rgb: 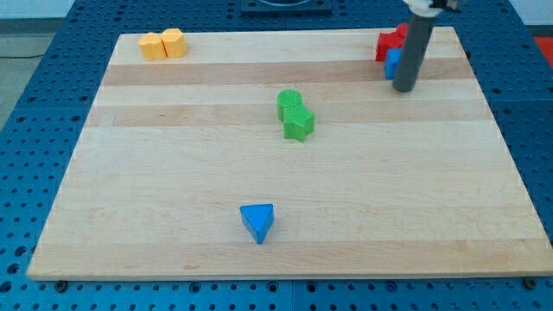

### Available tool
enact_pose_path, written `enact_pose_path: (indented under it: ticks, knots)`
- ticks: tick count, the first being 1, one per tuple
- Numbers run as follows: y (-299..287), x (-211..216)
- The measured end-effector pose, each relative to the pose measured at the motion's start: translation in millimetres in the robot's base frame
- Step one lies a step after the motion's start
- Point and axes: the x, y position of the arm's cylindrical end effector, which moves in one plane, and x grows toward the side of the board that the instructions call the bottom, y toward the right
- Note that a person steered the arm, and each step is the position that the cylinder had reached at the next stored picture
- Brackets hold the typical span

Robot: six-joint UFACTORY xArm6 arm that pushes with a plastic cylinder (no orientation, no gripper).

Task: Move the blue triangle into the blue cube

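Observation:
The blue triangle (257, 221) lies on the wooden board (173, 173) near the view's bottom, a little left of centre. The blue cube (392, 63) sits at the view's top right, mostly hidden behind my rod. My tip (403, 88) rests on the board right beside the blue cube, at its lower right, far from the blue triangle.
Two red blocks (390, 41) stand touching the blue cube at the view's top right. Two green blocks (295, 115) sit together near the board's centre. Two yellow-orange blocks (163, 44) sit at the view's top left. A blue perforated table surrounds the board.

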Motion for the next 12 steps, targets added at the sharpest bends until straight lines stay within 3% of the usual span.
enact_pose_path:
  ticks: [2,3,4,5,6,7,12]
  knots:
    - [-33.3,150.3]
    - [-91.7,210.1]
    - [-147.7,249.9]
    - [-190.8,260.4]
    - [-235.8,257.0]
    - [-242.9,243.2]
    - [-110.8,102.3]
